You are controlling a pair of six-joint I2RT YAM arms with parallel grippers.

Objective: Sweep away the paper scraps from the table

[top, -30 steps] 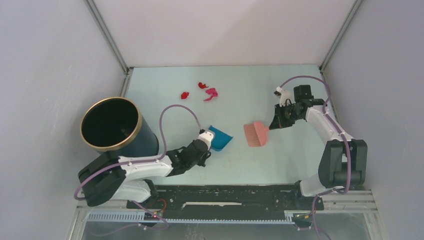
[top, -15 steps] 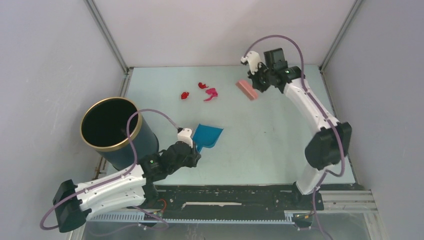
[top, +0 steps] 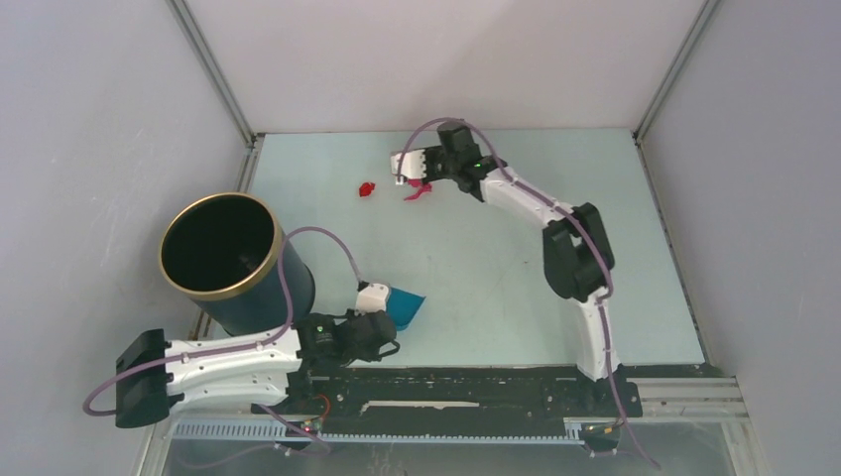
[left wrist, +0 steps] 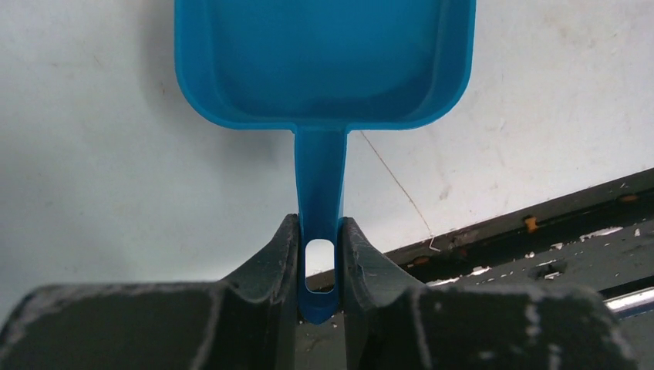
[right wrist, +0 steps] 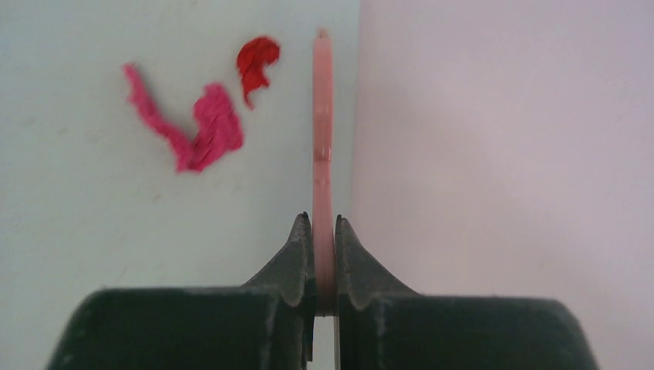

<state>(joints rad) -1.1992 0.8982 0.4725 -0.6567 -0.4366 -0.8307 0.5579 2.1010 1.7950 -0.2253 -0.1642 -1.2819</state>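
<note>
Moved: your right gripper (right wrist: 324,231) has swung the pink brush (right wrist: 322,139) from the far right over to the scraps. Your left gripper (left wrist: 318,231) has drawn the blue dustpan (left wrist: 324,54) back toward the near edge.
Grips: the right jaws pinch the brush, and the left jaws pinch the dustpan handle.
Scraps: the paper scraps (right wrist: 204,127) lie far-centre on the table (top: 496,258), just on the near side of the brush. One red bit (top: 366,187) sits apart to the left.
Do it well: bring the dustpan up first, since it is well apart from them. Keep the brush low and pull nearward, gathering the stray red bit too.
</note>
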